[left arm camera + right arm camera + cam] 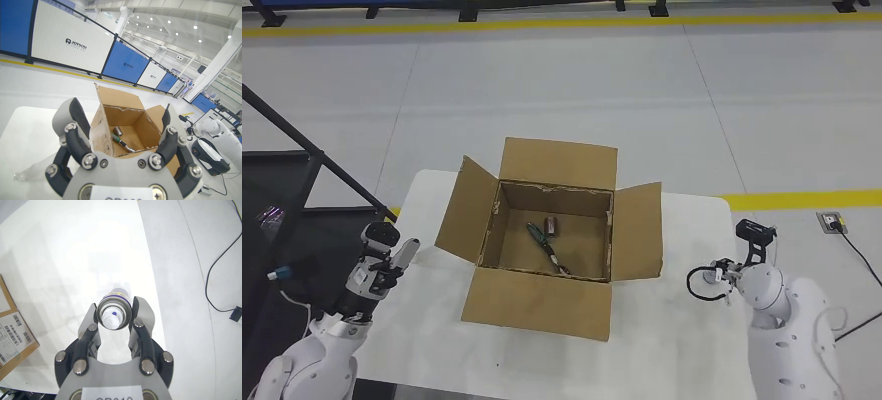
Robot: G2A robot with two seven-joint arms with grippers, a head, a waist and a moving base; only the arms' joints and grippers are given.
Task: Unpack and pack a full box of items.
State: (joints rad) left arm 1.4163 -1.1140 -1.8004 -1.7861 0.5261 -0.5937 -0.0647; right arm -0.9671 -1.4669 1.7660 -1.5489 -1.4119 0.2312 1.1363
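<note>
A big brown box point(537, 300) sits open in the middle of the white desk point(682, 330). Down inside it lie a small shiny metal tube point(550, 224) and a long green and silver thing point(540, 238), side by side. The right fingers point(140, 311) are closing around a spray can point(115, 308), upright to the right of the box. The left fingers point(79, 117) are spread wide apart with nothing in them, near the box's left side.
</note>
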